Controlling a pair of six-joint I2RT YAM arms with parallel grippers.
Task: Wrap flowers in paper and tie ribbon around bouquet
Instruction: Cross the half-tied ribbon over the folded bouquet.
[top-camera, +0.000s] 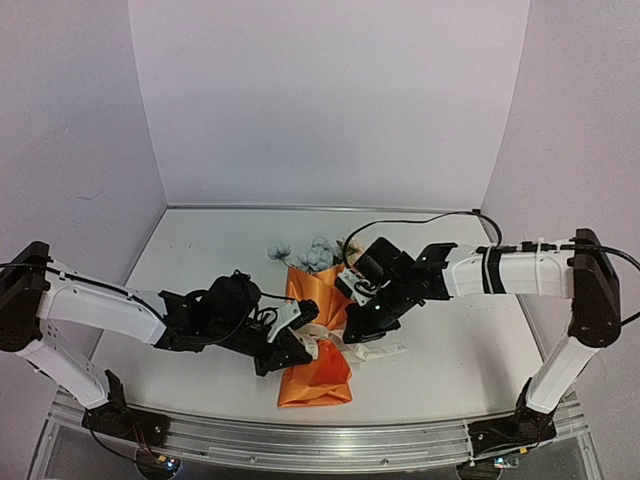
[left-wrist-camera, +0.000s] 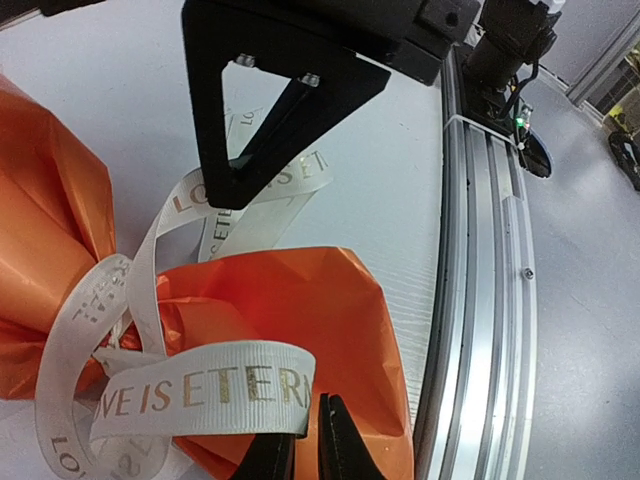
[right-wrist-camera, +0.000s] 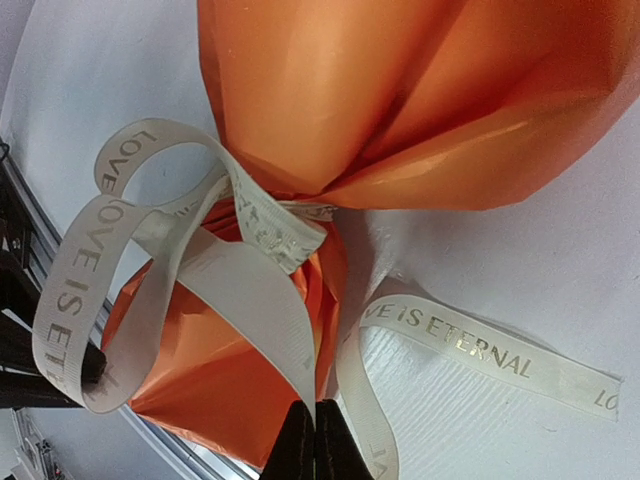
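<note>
The left arm (top-camera: 110, 310) and right arm (top-camera: 510, 272) stretch inward and low, wrists facing each other. The right pincer (right-wrist-camera: 315, 420) is pressed closed. The left pincer (left-wrist-camera: 312, 428) shows only a thin slit between its fingers.

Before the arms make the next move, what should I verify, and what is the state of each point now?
1. Right gripper shut on the ribbon: ok.
2. Left gripper holding the ribbon's end: cannot tell; its jaws stand slightly apart.
3. Ribbon goes around the middle of the bouquet: ok.
4. Ribbon pulled snug: not ok; loops hang loose.
5. Flowers show at the bouquet's far end: ok.
</note>
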